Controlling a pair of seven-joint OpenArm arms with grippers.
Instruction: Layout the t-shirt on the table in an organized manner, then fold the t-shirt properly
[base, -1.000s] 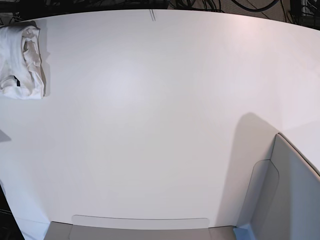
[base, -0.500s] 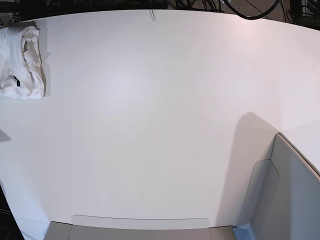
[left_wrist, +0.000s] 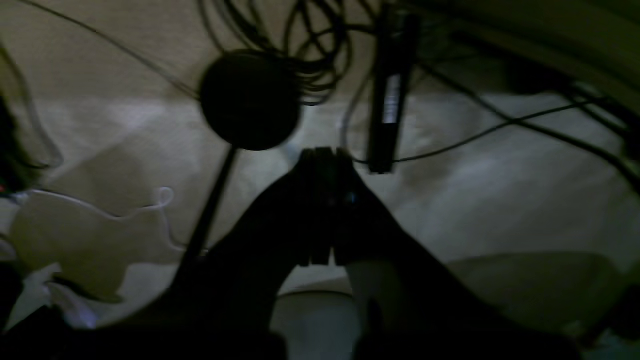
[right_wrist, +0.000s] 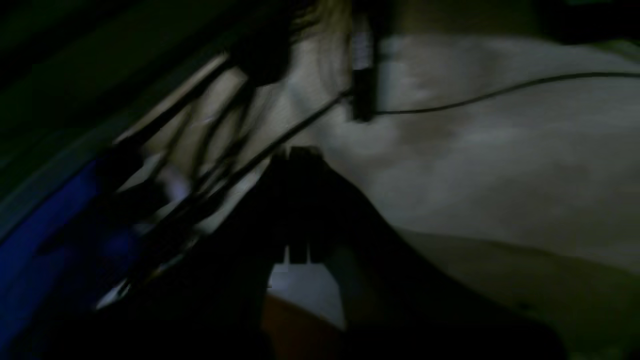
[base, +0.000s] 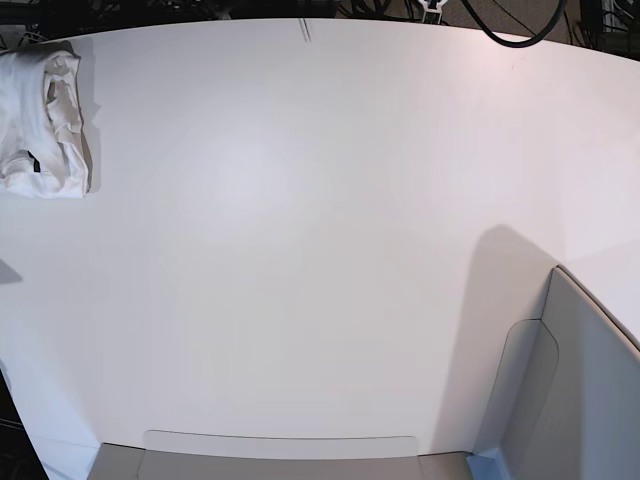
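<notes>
The white t-shirt (base: 42, 125) lies loosely folded in a bundle at the far left of the white table (base: 300, 220), a small black label showing on it. Neither gripper shows in the base view. In the dim left wrist view my left gripper (left_wrist: 322, 155) is shut with nothing between its fingers, hanging over a pale floor with cables. The right wrist view is just as dark: my right gripper (right_wrist: 297, 152) is shut and empty too, off the table.
A grey panel (base: 585, 390) stands at the table's near right, and a grey strip (base: 280, 460) runs along the near edge. Black cables (base: 510, 30) loop past the far edge. Below the left gripper are a round black object (left_wrist: 250, 100) and a black bar (left_wrist: 390, 95).
The cable loop beyond the far edge has shifted, and a small white piece has come into sight there. The t-shirt has not moved.
</notes>
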